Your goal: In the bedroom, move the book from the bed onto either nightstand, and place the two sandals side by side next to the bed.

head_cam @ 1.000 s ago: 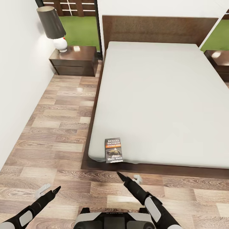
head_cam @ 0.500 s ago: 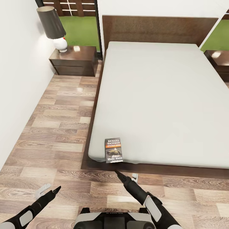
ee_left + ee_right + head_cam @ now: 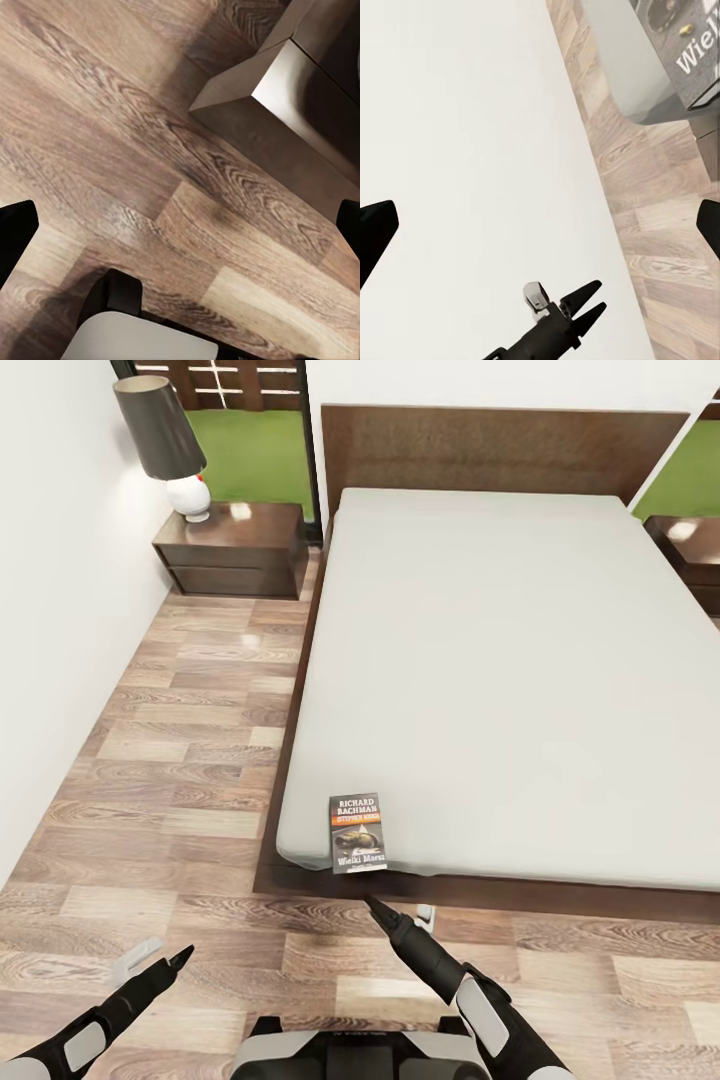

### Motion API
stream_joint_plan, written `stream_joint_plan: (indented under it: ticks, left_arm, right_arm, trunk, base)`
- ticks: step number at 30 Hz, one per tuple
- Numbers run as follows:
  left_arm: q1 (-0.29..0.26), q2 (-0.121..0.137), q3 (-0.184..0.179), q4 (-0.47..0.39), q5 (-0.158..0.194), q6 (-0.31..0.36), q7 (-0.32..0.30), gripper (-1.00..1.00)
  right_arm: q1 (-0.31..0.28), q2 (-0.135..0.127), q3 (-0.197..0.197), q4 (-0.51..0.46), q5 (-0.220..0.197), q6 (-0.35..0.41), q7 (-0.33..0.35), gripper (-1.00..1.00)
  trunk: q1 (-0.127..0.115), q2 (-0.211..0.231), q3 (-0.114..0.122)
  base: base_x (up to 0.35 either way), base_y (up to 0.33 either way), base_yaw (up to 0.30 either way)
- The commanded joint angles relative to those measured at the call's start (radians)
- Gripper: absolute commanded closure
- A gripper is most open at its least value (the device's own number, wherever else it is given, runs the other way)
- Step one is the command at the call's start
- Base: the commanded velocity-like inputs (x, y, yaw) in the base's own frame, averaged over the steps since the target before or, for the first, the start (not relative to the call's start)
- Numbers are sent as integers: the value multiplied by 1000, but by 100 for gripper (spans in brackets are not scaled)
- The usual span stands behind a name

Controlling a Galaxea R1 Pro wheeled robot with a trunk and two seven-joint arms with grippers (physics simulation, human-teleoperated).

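step: reaching for book (image 3: 357, 833), lower centre, at bed (image 3: 520, 690) corner. right pincer (image 3: 400, 913) agape, empty, just short; left pincer (image 3: 155, 958) agape. next: advance, clamp the overhanging edge.

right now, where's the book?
In the head view the book lies flat on the bed, at the mattress's near left corner, just beyond the right gripper.

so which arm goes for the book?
Probably right. The right gripper sits just below the book at the mattress's near corner, jaws open; the left gripper hangs over bare floor, farther off.
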Motion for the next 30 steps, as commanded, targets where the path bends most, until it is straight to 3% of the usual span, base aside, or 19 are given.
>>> stream_joint_plan:
  ticks: [1,11,18,22,30]
  left_arm:
    - [-1,0,-8,1,5,-5,-2,-100]
    - [-1,-1,-9,2,5,-5,-3,-100]
    - [-1,0,-8,2,5,-5,-2,-100]
    - [-1,-1,-8,2,5,-5,-2,-100]
    - [-1,-1,-8,2,5,-5,-2,-100]
  right_arm:
    - [0,0,1,0,-9,10,-1,-100]
    - [0,0,-3,0,-21,-5,-2,-100]
    - [0,1,-4,1,-119,-32,0,-100]
    - [0,2,-4,4,-183,-88,0,-100]
    - [0,2,-3,13,-218,-118,-1,-100]
  trunk:
    - [4,-8,-4]
    - [42,-78,-35]
    - [69,-127,-57]
    - [85,-155,-70]
    - [115,-211,-95]
  base:
    - [0,0,0]
    - [0,0,0]
    - [0,0,0]
    - [0,0,0]
    - [0,0,0]
